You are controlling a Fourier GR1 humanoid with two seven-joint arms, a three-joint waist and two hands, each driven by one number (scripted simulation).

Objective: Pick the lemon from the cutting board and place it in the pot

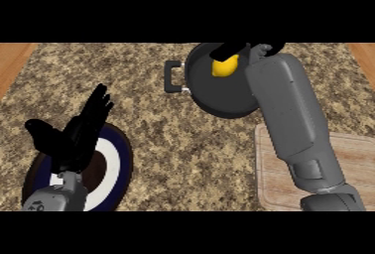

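At twelve o'clock, the right hand (245,48) curls round the lemon (225,65) above the pot (212,94), apparently for release; the left hand (77,134) rests open.

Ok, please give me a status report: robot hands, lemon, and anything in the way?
Right robot hand over pot, shut on lemon. Left robot hand open, resting above plate. Cutting board has no lemon. Nothing in the way.

The yellow lemon (225,66) sits over the dark round pot (219,92) at the far side of the bench, partly hidden by black fingers above it. The pot shows a black handle on its left. The pale wooden cutting board (351,168) lies near right, bare where visible.
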